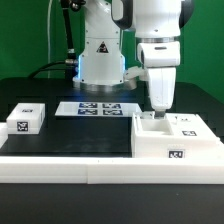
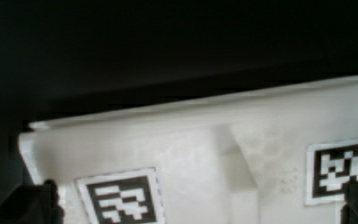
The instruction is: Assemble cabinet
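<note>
While the white arm reaches down in the right half of the exterior view, its gripper point(image 1: 158, 112) hangs with the fingertips at the top edge of the cabinet point(image 1: 160, 145), at that box's end toward the exterior view's left. The fingers stand spread, but I cannot tell whether they touch the plastic: the exterior view shows them only as one pale block.

The cabinet sits in the lower right of the exterior view, on the black table point(image 1: 80, 135), with one tag on its front face and more on its top. Centre frame, nearer the arm's base, lies the marker board point(image 1: 95, 108), flat, its right end close by the box. A small white block point(image 1: 25, 120) bearing a tag rests at middle left. A white ledge point(image 1: 70, 170) runs along the lower edge.

The blurred wrist view shows the cabinet point(image 2: 211, 140) close up, two tags on its white surface, with a dark fingertip point(image 2: 30, 205) beside each tag.
</note>
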Available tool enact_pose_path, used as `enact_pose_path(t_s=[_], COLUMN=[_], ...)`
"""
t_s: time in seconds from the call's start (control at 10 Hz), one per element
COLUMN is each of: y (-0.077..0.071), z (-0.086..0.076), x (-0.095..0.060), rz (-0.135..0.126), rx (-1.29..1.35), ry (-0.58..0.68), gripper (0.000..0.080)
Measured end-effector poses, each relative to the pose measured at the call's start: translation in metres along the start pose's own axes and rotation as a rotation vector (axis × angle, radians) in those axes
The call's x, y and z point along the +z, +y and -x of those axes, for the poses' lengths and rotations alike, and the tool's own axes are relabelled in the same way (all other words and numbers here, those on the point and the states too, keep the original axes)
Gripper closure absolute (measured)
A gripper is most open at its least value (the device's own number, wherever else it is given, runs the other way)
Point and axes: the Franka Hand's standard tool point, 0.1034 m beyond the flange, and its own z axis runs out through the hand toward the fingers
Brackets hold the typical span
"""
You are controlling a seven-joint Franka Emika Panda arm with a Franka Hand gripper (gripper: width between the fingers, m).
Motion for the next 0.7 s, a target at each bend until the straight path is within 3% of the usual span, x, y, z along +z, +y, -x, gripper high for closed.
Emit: enact_pose_path(t_s=[0.1,0.2,0.3,0.5,0.6,0.7], y=[-0.0003,-0.0011,-0.0021,-0.0028,-0.0032,-0.0028], z=[0.0001,0.0005,0.0010,0.0010,0.0010,0.0009], x=[0.0004,0.0016,0.0031,0.0039,0.0044,0.0042], rz=[-0.001,-0.004,-0.007,-0.009,-0.009,-0.008], rx=[0.000,0.001,0.002,0.003,0.003,0.003], ry=[0.000,0.000,0.000,0.000,0.001,0.001], gripper=[0.0049,0.0224,0.0224,0.0594,0.0594,0.0722])
